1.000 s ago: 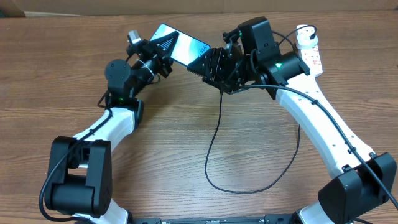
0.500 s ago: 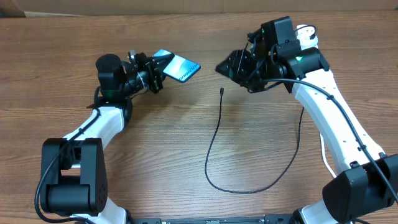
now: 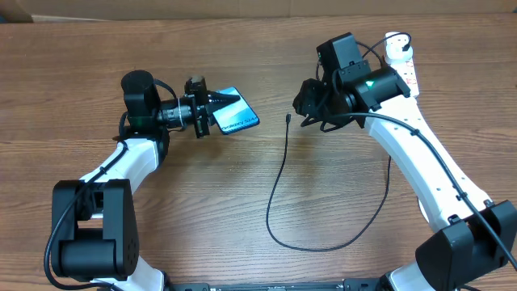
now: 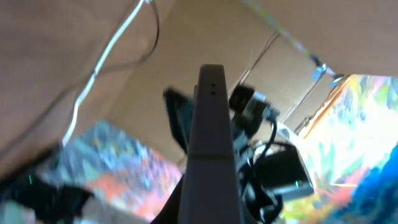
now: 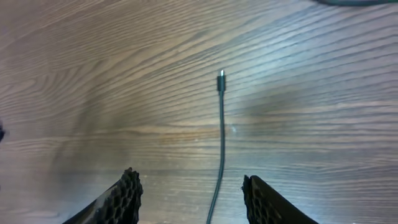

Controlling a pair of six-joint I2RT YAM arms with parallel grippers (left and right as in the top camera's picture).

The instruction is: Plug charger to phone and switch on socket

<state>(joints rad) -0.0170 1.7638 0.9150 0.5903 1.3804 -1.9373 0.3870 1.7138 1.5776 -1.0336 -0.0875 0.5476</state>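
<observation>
Arms bend in from the two near corners of the counter (image 3: 202, 202). The left arm rises along the left side, and its wrist turns level and points right. The left claw (image 3: 215, 110) is clamped on one end of the phone (image 3: 236, 120). The right arm slants up the right side and bends left. The right claw (image 5: 189, 177) hangs over the wood, its fingers (image 5: 127, 196) spread wide with nothing between them but counter and cable below.

The phone has a black edge and a light blue-teal screen facing up, with small text on it. Its long axis runs left to right, dipping slightly toward the near side, and its free end points at the charger (image 3: 279, 174). In the left wrist view it shows edge-on and blurred.

The charger is a thin black cable. Its small connector tip lies on the counter between phone and right claw, pointing away. The cable runs back toward the near edge, then loops right and passes under the right arm.

The socket (image 3: 406, 66), a white strip, lies at the far right, partly behind that arm.
</observation>
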